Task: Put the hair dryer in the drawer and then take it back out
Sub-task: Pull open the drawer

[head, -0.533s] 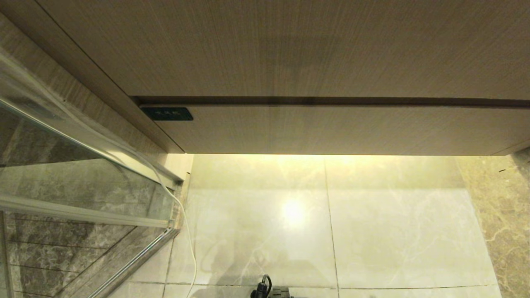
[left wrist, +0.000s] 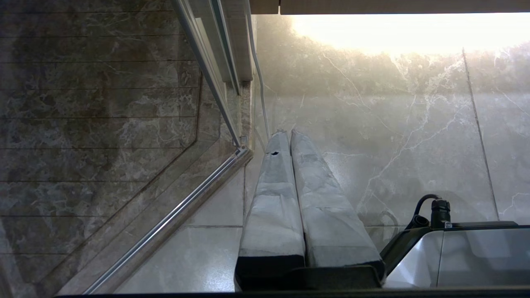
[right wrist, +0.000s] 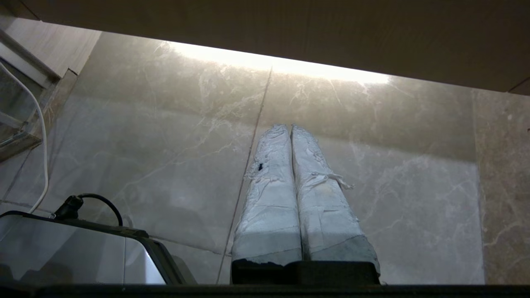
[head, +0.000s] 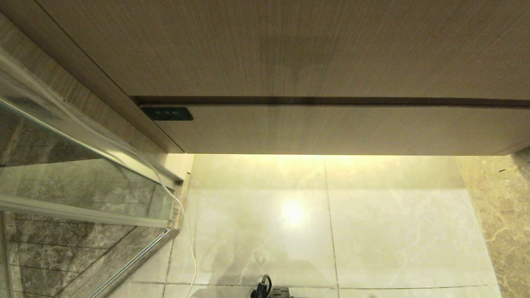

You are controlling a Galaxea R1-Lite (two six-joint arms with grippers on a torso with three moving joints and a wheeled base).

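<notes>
The hair dryer is out of view in every frame. In the head view a light-brown wood-grain cabinet fills the top, with two flat handleless fronts split by a dark gap. The shallow lower one, the drawer (head: 331, 130), sits flush and closed. Neither arm shows in the head view. My left gripper (left wrist: 285, 133) hangs shut over the marble floor beside the shower rail, with nothing between its taped fingers (left wrist: 273, 194). My right gripper (right wrist: 290, 127) is also shut and empty, pointing at the floor below the cabinet's lit underside.
A glass shower door (head: 62, 186) with a metal floor rail (head: 136, 260) stands at the left. A white cable (head: 182, 215) runs down beside it. A small black label (head: 167, 114) marks the lower front's left end. My base's black connector (head: 263, 287) shows at the bottom.
</notes>
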